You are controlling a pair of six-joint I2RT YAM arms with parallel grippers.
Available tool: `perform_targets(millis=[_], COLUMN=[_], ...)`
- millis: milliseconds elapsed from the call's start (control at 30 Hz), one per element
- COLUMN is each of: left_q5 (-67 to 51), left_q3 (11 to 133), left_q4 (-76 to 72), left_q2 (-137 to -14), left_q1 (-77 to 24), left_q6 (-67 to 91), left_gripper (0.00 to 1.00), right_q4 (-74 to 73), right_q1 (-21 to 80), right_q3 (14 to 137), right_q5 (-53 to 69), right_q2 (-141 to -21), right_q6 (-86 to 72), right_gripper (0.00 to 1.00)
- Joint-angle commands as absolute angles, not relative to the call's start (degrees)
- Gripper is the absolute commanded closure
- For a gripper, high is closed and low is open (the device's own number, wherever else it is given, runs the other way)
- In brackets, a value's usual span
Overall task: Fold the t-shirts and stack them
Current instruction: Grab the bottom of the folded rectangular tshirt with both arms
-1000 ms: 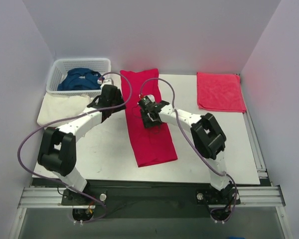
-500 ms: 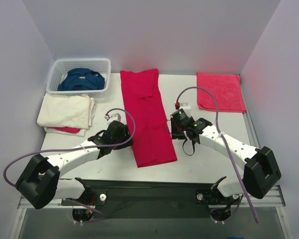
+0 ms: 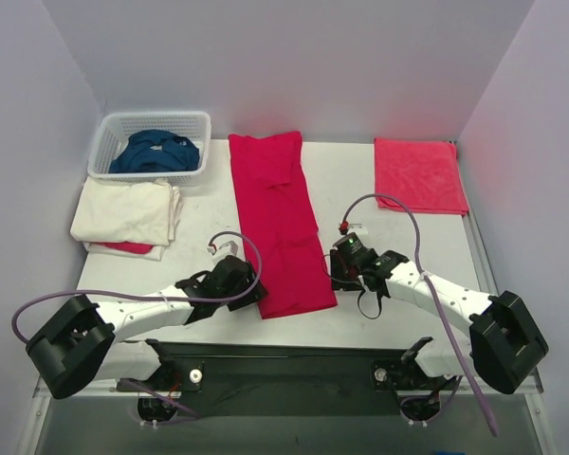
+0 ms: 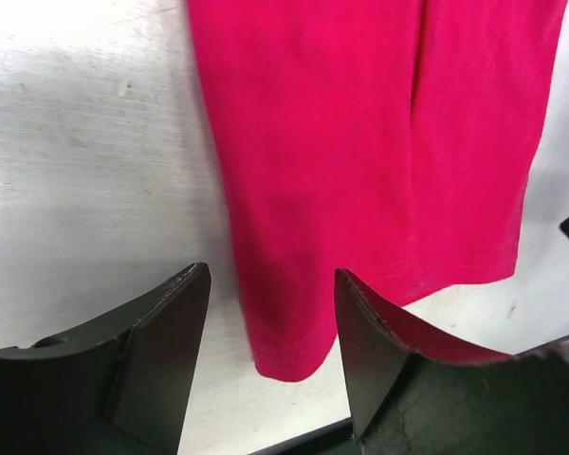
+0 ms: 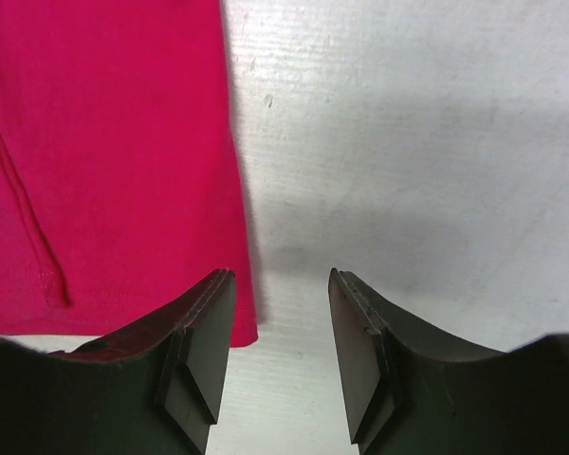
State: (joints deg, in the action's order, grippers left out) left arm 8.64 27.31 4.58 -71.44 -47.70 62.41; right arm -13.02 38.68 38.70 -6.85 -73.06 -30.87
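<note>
The crimson red t-shirt (image 3: 283, 227) lies folded into a long strip down the middle of the table (image 3: 398, 237). My left gripper (image 3: 256, 292) sits low at the strip's near left corner. In the left wrist view it (image 4: 270, 275) is open, with the hem corner (image 4: 284, 355) on the table between its fingers. My right gripper (image 3: 334, 275) is at the near right corner, open (image 5: 280, 275). The red shirt's edge (image 5: 104, 142) lies beside its left finger (image 5: 204, 332), untouched. A dark blue t-shirt (image 3: 154, 152) lies in the basket. A cream-white t-shirt (image 3: 123, 210) lies folded at the left.
The white lattice basket (image 3: 109, 133) stands at the back left. A folded pink-red cloth (image 3: 417, 175) lies at the back right. A bit of red fabric (image 3: 123, 248) shows under the cream shirt. The table's front edge (image 3: 294, 339) runs just in front of both grippers.
Both arms have drawn back from the middle of the red shirt toward the front edge and now sit at its near corners. The shirt has stayed in place.
</note>
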Motion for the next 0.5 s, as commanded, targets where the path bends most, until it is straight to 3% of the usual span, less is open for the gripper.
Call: perform_targets(millis=[0, 100, 233, 467], left_q5=[7.38, 6.95, 6.33, 7.21], left_q3=[27.33, 26.55, 25.23, 23.91], left_q4=[0.88, -1.22, -1.85, 2.37], left_q2=[-72.59, -73.30, -73.56, -70.49], left_q1=[-49.04, -49.83, -50.97, -52.29], left_q6=[65.30, 66.36, 68.11, 69.61], left_gripper=[0.35, 0.39, 0.55, 0.56], right_q4=[-10.90, -10.02, -8.88, -7.56], right_q1=[39.02, 39.64, 39.90, 40.52], right_q3=[36.75, 35.60, 33.84, 32.44], right_q5=[-4.14, -3.69, -2.55, -1.50], right_q2=[-72.51, -72.25, -72.51, -73.21], right_q6=[-32.34, -32.78, -33.05, -33.40], right_gripper=[0.56, 0.56, 0.56, 0.56])
